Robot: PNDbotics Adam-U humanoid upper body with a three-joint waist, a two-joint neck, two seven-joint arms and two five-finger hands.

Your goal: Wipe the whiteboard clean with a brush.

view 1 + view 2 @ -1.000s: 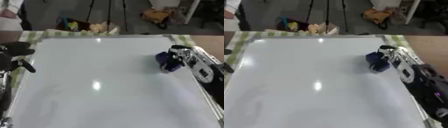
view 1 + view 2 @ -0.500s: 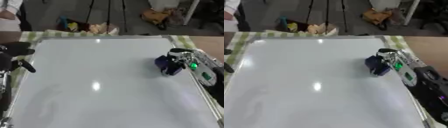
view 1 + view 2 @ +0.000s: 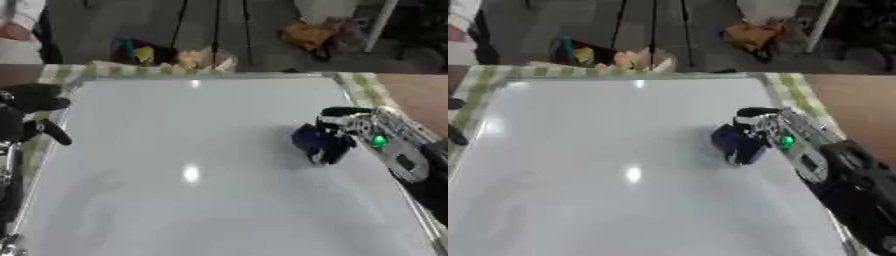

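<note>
Where the whiteboard fills the near and middle ground, its surface is plain white with a small bright glare spot left of centre, and no marks can be made out on it. It lies flat on a tabletop covered by a green-and-white checked cloth, visible along the far and right edges.

At the left edge of the left eye view, the left hand rests over the board's left frame, fingers apart and holding nothing.

On the right half of the board, the right hand reaches in from the right side, a green indicator light showing on the wrist behind it. Its fingers are curled round the dark blue brush, which touches the board surface near the right edge, about mid-depth.

Beyond the far edge, the floor carries tripod legs and assorted clutter.
</note>
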